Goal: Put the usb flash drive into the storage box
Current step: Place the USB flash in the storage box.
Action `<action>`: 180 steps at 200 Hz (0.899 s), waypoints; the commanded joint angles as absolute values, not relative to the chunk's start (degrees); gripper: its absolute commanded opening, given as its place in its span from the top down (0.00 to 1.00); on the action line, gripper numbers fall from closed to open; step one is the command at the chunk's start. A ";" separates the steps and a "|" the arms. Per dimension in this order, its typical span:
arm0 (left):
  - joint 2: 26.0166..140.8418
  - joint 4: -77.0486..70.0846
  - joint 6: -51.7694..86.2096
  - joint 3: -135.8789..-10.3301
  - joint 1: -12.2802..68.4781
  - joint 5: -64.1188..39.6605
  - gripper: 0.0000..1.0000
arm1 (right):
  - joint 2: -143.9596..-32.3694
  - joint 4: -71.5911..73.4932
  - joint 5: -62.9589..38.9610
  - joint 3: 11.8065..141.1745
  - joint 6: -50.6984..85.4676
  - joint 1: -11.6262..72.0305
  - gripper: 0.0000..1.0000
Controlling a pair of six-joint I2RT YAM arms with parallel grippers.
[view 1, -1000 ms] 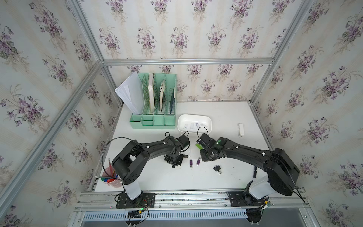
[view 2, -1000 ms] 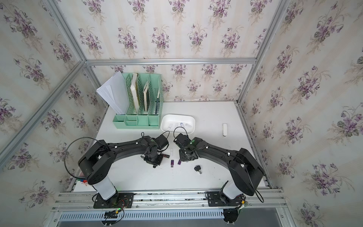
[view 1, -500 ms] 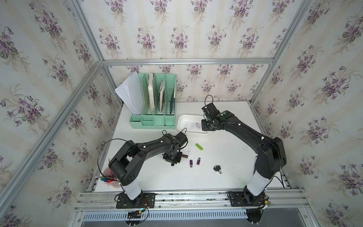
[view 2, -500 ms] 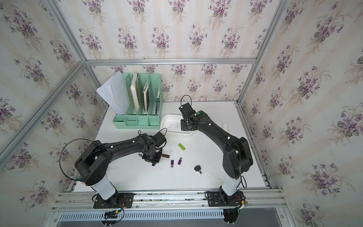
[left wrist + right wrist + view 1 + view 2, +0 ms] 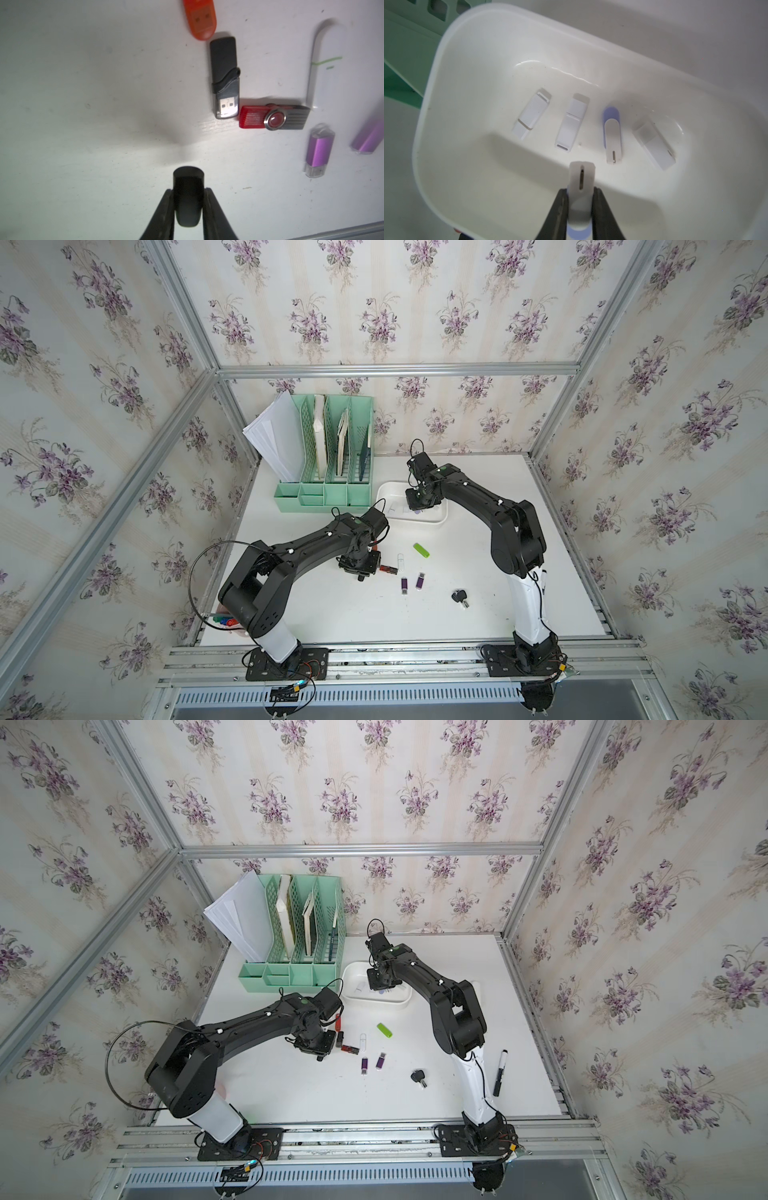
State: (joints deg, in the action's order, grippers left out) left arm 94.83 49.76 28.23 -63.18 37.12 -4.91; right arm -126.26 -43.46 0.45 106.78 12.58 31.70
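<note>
Crosswise, green stripe [image 5: 326,60] on white drive [image 5: 324,83]

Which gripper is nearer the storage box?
Right. The right gripper hangs over the storage box, gripping a white-and-blue drive; the left gripper, gripping a black drive, is out over the table.

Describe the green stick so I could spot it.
Find the mint-green file organizer at the table's back, then the white storage box beside it. In front of the box lies the green flash drive: lime-green, unlike the white drive and purple drives nearby.
</note>
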 commanded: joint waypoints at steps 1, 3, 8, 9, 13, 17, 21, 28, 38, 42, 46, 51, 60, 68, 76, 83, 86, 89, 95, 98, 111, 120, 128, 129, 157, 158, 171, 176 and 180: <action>94.09 51.70 26.85 -63.96 36.55 -5.01 0.74 | -129.18 -43.32 -0.96 108.96 10.83 29.58 0.86; 94.05 51.73 26.82 -64.07 36.52 -5.01 0.74 | -129.46 -43.39 -1.03 109.16 10.77 29.43 0.87; 93.96 51.94 26.72 -64.23 36.39 -5.00 0.73 | -130.15 -43.42 -1.29 109.73 10.60 29.30 0.87; 93.96 52.03 26.72 -64.28 36.34 -4.96 0.73 | -130.29 -43.42 -1.35 109.80 10.57 29.29 0.87; 93.83 52.17 26.67 -64.46 36.23 -4.94 0.73 | -130.81 -43.42 -1.47 110.18 10.48 29.24 0.87; 93.78 52.26 26.63 -64.62 36.14 -4.93 0.73 | -131.25 -43.46 -1.64 110.47 10.42 29.18 0.86; 93.71 52.42 26.55 -64.67 36.07 -4.92 0.73 | -131.57 -43.42 -1.67 110.90 10.37 29.11 0.86; 93.56 52.55 26.46 -64.90 35.82 -4.92 0.73 | -132.28 -43.54 -1.67 111.45 10.24 29.01 0.86; 93.36 52.75 26.37 -65.07 35.59 -4.92 0.73 | -133.15 -43.66 -1.59 112.34 10.11 28.93 0.86; 93.30 52.82 26.37 -65.14 35.46 -4.92 0.73 | -133.48 -43.75 -1.46 112.64 10.04 28.92 0.87; 93.25 52.87 26.30 -65.16 35.29 -4.92 0.73 | -133.79 -43.83 -1.41 112.94 9.94 28.87 0.86; 93.17 52.91 26.28 -65.21 35.19 -5.00 0.73 | -134.25 -43.96 -1.56 113.34 9.70 28.83 0.87; 93.08 53.04 26.19 -65.31 35.00 -5.01 0.73 | -135.09 -44.43 -1.60 114.34 9.38 28.74 0.86; 92.99 53.17 26.18 -65.39 34.87 -5.01 0.73 | -135.72 -45.01 -1.42 115.21 9.18 28.74 0.87; 92.99 53.33 26.02 -65.51 34.72 -5.01 0.73 | -135.72 -45.13 -1.32 115.49 9.23 28.74 0.87; 92.91 53.28 25.96 -65.52 34.59 -5.01 0.73 | -135.41 -44.93 -1.11 115.36 9.21 28.74 0.86; 92.90 53.30 26.01 -65.45 34.58 -5.01 0.73 | -135.28 -44.79 -1.14 115.32 9.23 28.74 0.87; 92.79 53.34 25.95 -65.40 34.53 -5.01 0.73 | -135.08 -44.74 -1.07 115.24 9.23 28.74 0.87; 92.76 53.34 25.97 -65.39 34.50 -5.01 0.73 | -134.81 -44.58 -1.14 115.24 9.21 28.74 0.87; 92.73 53.30 25.91 -65.36 34.46 -5.01 0.73 | -134.69 -44.49 -1.22 115.15 9.23 28.74 0.86; 92.82 53.26 25.93 -65.17 34.37 -5.09 0.73 | -134.51 -44.30 -1.47 115.22 9.21 28.74 0.86; 92.90 53.26 25.93 -65.03 34.30 -5.17 0.73 | -134.75 -44.49 -1.66 115.63 9.23 28.74 0.86; 92.86 53.17 25.93 -64.94 34.26 -5.19 0.73 | -135.28 -44.88 -2.02 116.07 9.15 28.74 0.86; 92.83 53.13 25.97 -64.90 34.27 -5.19 0.73 | -135.27 -44.94 -2.11 116.13 9.10 28.74 0.86; 92.32 53.32 25.94 -64.83 34.18 -5.09 0.73 | -136.32 -45.48 -2.98 116.30 8.90 28.83 0.87; 92.35 53.33 25.93 -64.85 34.18 -5.09 0.73 | -136.36 -45.46 -2.98 116.29 8.89 28.83 0.87; 92.12 53.34 25.93 -64.91 34.09 -5.01 0.73 | -136.42 -45.44 -3.07 116.03 8.72 28.83 0.87; 92.02 53.35 25.93 -64.94 34.01 -5.03 0.73 | -136.47 -45.44 -3.08 116.02 8.62 28.83 0.87; 92.02 53.43 25.93 -64.94 34.00 -5.01 0.73 | -136.50 -45.51 -3.04 116.02 8.61 28.83 0.87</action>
State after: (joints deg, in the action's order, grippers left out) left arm 92.53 52.58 26.35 -64.82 34.15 -4.95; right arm -136.35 -44.62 -2.44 116.09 9.02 28.73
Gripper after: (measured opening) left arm 0.272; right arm 0.228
